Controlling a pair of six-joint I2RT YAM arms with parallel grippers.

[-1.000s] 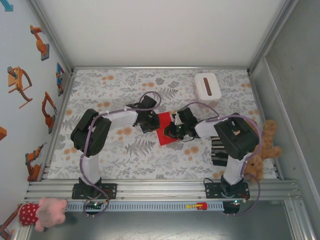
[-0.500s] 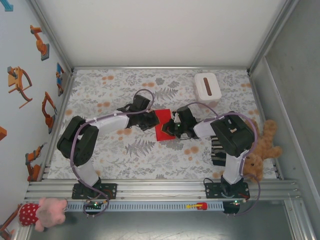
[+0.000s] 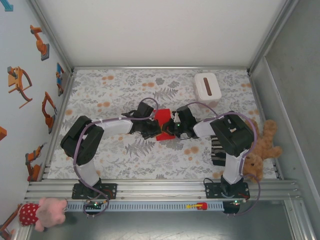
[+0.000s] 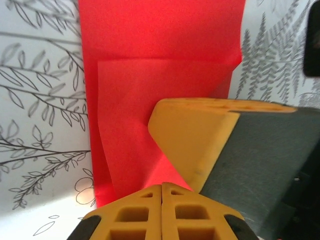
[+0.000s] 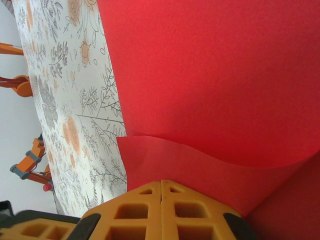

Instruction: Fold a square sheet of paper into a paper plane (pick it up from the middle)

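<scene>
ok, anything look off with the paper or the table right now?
Only the square sheet of paper: one flap bows up in a wavy curve into the right gripper, which is shut, instead of lying flat. The left gripper is shut over the sheet too. No tears visible.

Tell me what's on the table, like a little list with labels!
paper: red, partly folded, in the middle of the flowery table
left jaws: shut, over the paper
right jaws: shut, pinching a lifted flap
box: white, far right, apart from the paper
toys: brown teddy off the right edge, pink toy near left
</scene>
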